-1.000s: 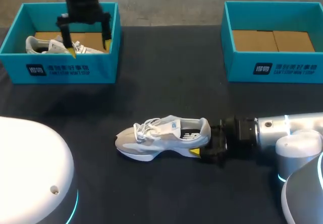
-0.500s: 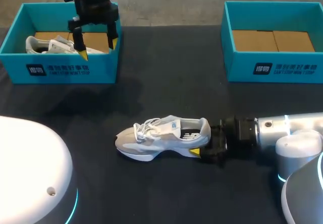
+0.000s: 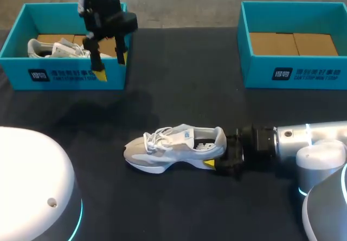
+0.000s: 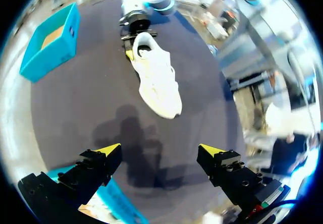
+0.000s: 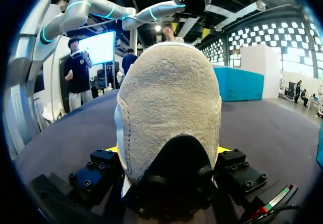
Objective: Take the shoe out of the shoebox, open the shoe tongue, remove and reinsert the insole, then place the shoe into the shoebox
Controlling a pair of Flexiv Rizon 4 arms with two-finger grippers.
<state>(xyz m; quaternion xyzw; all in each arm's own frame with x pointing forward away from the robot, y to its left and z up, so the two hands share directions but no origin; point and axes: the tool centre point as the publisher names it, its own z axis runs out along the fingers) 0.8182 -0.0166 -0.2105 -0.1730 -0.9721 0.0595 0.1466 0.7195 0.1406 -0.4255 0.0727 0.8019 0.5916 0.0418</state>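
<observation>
1. Presently, the white sneaker (image 3: pixel 176 146) is found on its sole on the black table (image 3: pixel 179 89), near the middle, outside both boxes, with its toe toward the left arm's side.
2. The heel of the white sneaker is clamped from two sides by the right gripper (image 3: pixel 217 155); in the right wrist view one finger is seen against each side of the heel.
3. The left gripper (image 4: pixel 160 151) is held above the front wall of the left shoebox (image 3: pixel 65 77), fingers spread wide, with nothing between them.
4. A second white shoe (image 3: pixel 57 48) is seen lying inside the left shoebox.
5. The right shoebox (image 3: pixel 293 73) is set at the far right of the table, well apart from the white sneaker; only its brown cardboard floor is visible inside.
</observation>
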